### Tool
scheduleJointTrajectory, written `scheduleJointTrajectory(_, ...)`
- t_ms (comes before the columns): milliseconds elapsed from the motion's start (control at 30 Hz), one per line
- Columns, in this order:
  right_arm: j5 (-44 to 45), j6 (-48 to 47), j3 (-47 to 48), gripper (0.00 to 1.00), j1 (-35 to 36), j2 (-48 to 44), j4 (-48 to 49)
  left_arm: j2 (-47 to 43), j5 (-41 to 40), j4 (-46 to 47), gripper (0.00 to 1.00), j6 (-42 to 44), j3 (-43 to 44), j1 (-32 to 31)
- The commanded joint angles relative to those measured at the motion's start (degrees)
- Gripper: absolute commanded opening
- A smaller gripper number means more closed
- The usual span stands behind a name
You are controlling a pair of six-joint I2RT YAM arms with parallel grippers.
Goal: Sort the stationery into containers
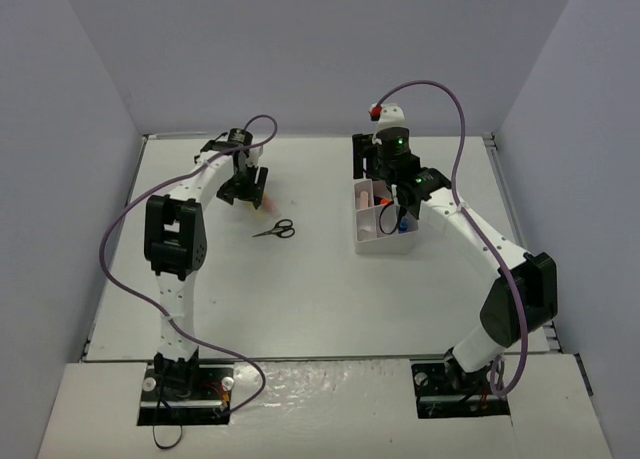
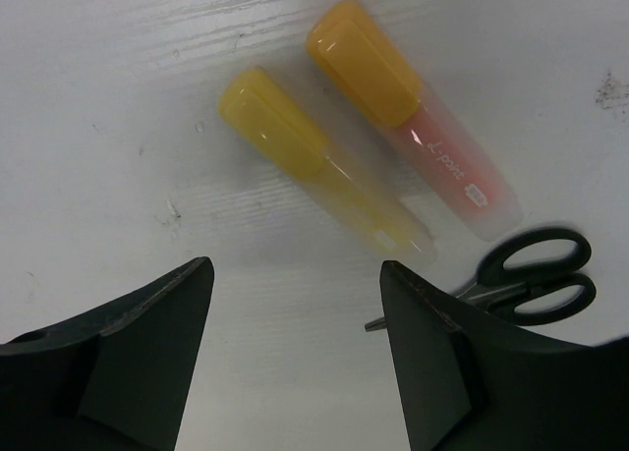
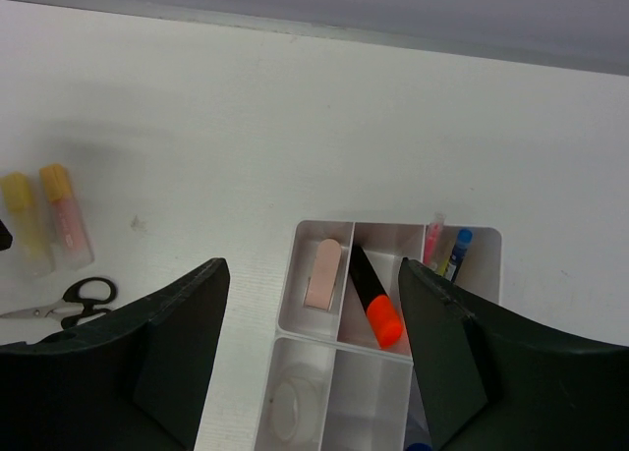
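Dark fingers of the left claw (image 2: 295, 272) fill the bottom of its wrist view, spread wide with nothing between them. Just beyond the gap, in the upper middle of the frame, lie the yellow highlighter (image 2: 314, 161) and, just beside it on the right, the pink highlighter (image 2: 413, 117) with its orange cap, both slanted the same way. The scissors (image 2: 531, 279) lie closed at the right edge, near the pens' lower ends and partly hidden by the right finger.

The right claw (image 3: 313, 266) is equally wide open and holds nothing; it hangs above the tray (image 3: 366, 402), which sits in the lower middle of its view. The upper left compartment has the eraser (image 3: 322, 272), the upper middle one the orange highlighter (image 3: 373, 299), and the upper right one a thin pink item (image 3: 433, 240) and a blue-capped item (image 3: 459, 247). The tape ring (image 3: 285, 412) shows faintly in the lower left compartment.

By this layout the sorting looks well past halfway: at least six pieces are in, and the two highlighters and the scissors are left on the table (image 1: 330, 299), well apart from the tray. The left claw seems placed to take one of the pens.
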Motion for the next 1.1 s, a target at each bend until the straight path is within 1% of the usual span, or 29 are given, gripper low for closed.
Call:
scheduleJointTrajectory(0, 1.2, -1.3, -0.4, 0.66, -0.2, -4.9, 2.1, 0.0, -2.0, 0.1, 0.66, -1.9, 3.7, -0.4)
scheduleJointTrajectory(167, 1.3, -1.5, -0.7, 0.66, -0.4, -5.6, 1.5, 1.7, -0.9, 0.4, 0.69, -1.9, 5.1, -1.2)
scheduleJointTrajectory(333, 1.3, -1.7, -0.9, 0.66, -0.4, -6.3, 1.3, 3.4, -1.8, 0.2, 0.7, -2.0, 5.2, -1.2)
scheduleJointTrajectory(467, 1.3, -1.8, -1.0, 0.65, -0.4, -6.5, 1.1, 3.6, -0.6, 0.1, 0.7, -2.7, 5.9, -1.2)
scheduleJointTrajectory(600, 1.3, -2.0, -1.1, 0.65, -0.4, -6.5, 0.9, 3.5, 0.4, -0.1, 0.71, -3.1, 8.0, -1.3)
scheduleJointTrajectory(700, 1.3, -2.1, -1.0, 0.65, -0.5, -6.5, 0.8, 4.5, -0.4, -0.4, 0.71, -2.6, 8.8, -1.5)
scheduleJointTrajectory(867, 1.3, -2.5, -1.1, 0.65, -0.6, -7.2, 0.7, 6.2, -1.3, -0.8, 0.71, -1.9, 7.4, -1.5)
scheduleJointTrajectory(1067, 1.3, -2.8, -1.4, 0.65, -1.2, -7.9, 0.7, 4.5, -1.2, -0.7, 0.7, -2.3, 1.3, -1.8)
